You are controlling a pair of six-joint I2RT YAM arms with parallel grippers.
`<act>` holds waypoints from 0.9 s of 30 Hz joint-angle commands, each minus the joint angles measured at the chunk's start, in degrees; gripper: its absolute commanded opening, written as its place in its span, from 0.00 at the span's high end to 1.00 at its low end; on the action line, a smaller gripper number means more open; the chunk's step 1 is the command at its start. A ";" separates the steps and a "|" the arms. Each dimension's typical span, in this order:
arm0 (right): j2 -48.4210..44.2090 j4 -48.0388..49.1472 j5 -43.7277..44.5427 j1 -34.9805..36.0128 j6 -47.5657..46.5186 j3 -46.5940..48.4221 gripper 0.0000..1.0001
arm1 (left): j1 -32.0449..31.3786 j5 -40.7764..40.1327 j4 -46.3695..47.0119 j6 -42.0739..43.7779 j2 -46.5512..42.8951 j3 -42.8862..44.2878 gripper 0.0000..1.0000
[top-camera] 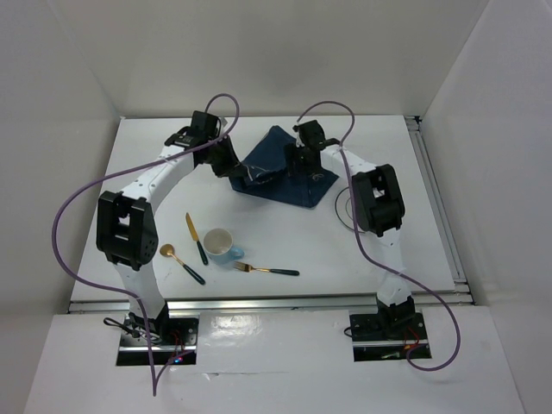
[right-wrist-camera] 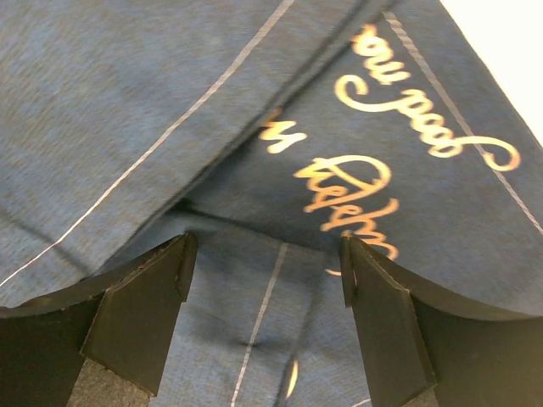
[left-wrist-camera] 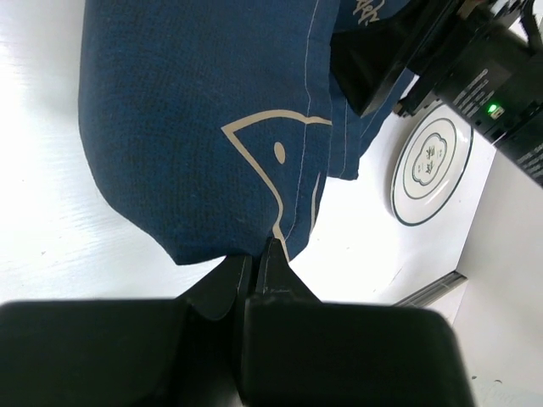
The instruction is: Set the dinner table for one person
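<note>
The white tabletop (top-camera: pixel 285 233) carries the navy placemat (top-camera: pixel 289 172), rumpled at its far middle. The left tool (left-wrist-camera: pixel 254 259) is pinched tight on the placemat's left hem; the right tool (right-wrist-camera: pixel 267 263), jaws wide and empty, hangs directly over the folded right side

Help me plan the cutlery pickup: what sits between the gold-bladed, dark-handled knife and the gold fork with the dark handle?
A pale blue ceramic mug sits between the knife and the fork, as the top external view shows.
</note>
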 commanded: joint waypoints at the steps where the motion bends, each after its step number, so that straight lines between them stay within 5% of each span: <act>1: 1.10 1.59 0.45 0.98 -3.31 0.87 0.21 | 0.63 0.90 0.10 -0.45 -0.61 2.87 1.00; 9: 0.22 3.00 -10.18 0.98 -5.86 -0.80 0.39 | 1.69 0.90 -0.51 0.08 -0.61 3.48 1.00; 11: -1.17 3.62 -10.19 0.98 -5.86 -2.20 0.62 | 1.69 0.90 -0.51 0.08 -0.61 3.48 1.00; 16: -3.63 4.76 -9.05 -0.07 -3.58 -4.05 1.00 | 2.22 1.51 -0.51 0.08 -0.61 3.48 1.00; 27: -16.99 4.06 -3.69 -3.32 0.81 1.30 1.00 | 11.61 10.38 2.38 -6.24 -0.61 9.37 1.00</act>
